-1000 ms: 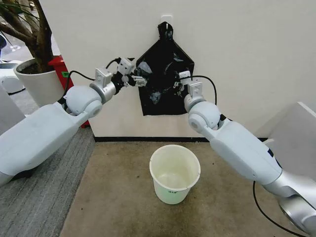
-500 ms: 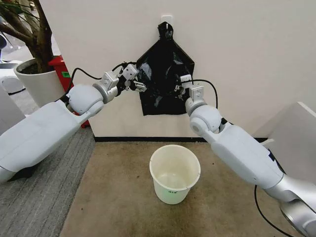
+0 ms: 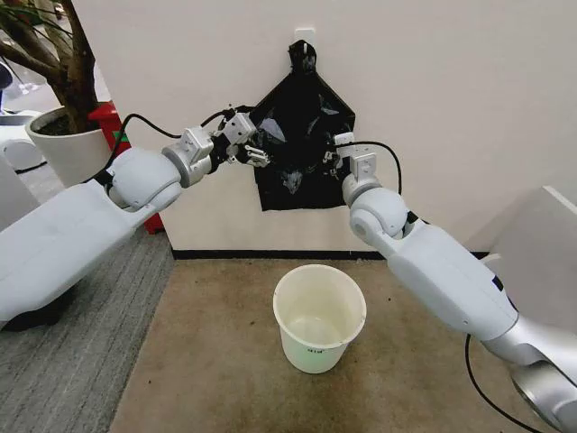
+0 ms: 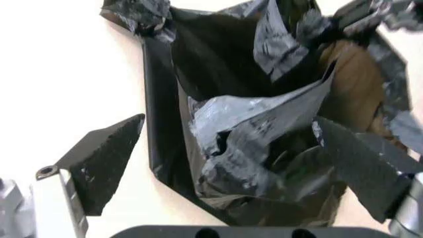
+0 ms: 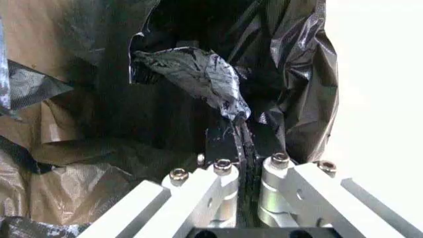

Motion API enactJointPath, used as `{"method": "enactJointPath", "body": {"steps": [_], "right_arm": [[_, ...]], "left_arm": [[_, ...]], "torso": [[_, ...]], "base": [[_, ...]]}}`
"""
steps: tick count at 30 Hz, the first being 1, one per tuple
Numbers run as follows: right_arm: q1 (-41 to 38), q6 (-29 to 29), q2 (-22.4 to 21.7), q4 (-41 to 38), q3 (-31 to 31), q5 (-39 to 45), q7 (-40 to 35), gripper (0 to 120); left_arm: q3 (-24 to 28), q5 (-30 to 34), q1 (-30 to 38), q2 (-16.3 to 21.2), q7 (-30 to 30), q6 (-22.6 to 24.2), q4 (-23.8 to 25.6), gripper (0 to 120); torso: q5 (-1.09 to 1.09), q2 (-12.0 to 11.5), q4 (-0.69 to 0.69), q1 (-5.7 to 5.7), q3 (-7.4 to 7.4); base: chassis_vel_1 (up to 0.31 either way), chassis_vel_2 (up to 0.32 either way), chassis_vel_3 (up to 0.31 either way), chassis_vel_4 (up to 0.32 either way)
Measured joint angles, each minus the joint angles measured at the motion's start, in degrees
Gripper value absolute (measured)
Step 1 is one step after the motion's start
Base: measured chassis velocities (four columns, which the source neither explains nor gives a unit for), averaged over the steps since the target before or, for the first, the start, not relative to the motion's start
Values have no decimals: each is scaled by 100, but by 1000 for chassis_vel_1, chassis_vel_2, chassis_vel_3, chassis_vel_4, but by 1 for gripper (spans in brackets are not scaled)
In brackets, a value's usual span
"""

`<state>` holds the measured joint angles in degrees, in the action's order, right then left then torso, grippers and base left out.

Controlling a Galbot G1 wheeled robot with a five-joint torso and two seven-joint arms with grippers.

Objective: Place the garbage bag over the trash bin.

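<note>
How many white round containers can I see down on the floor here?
2. The trash bin stands on the floor below the arms; a plant pot sits at the far left. Others could be hidden out of frame.

Thin, crinkly, glossy black plastic garbage bag (image 3: 302,135) at upper centre; smooth white plastic round trash bin (image 3: 319,317) (faintly shiny) below.

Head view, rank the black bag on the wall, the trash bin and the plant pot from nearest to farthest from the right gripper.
1. Black bag, on the wall; the right gripper is shut on its plastic.
2. Trash bin, on the floor below.
3. Plant pot, far off on the robot's left.
</note>
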<state>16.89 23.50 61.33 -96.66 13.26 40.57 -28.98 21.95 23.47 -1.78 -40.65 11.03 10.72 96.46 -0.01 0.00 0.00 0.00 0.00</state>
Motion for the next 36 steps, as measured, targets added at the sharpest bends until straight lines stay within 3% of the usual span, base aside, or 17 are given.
{"method": "enactJointPath", "body": {"steps": [14, 24, 27, 31, 33, 36], "right_arm": [[34, -77, -43, -215, -1, 135, -11, 0], [116, -86, -115, -247, -37, 145, -16, 0], [115, -87, -116, -254, -37, 147, -19, 0], [95, -87, -118, -258, -39, 155, -28, 0], [95, -87, -121, -260, -41, 157, -28, 0], [118, -92, -143, -271, -88, 162, -29, 0]], "left_arm": [[203, -716, 212, -538, 365, -276, -770, 100], [208, -215, 134, -605, -464, 122, -756, 100], [217, -59, 133, -656, -582, 211, -763, 95], [241, 227, 135, -780, -774, 320, -826, 77], [242, 301, 135, -794, -796, 362, -825, 75], [243, 697, 135, -847, -1012, 616, -763, 60]], "torso": [[1, 0, 0, 0, 0], [1, 0, 1, 0, 0], [1, 0, 0, 0, 0], [1, 0, 0, 0, 0], [1, 0, 0, 0, 0], [1, 0, 0, 0, 0]], "base": [[0, 0, 0, 0], [0, 0, 0, 0], [0, 0, 0, 0], [0, 0, 0, 0], [0, 0, 0, 0], [0, 0, 0, 0]]}}
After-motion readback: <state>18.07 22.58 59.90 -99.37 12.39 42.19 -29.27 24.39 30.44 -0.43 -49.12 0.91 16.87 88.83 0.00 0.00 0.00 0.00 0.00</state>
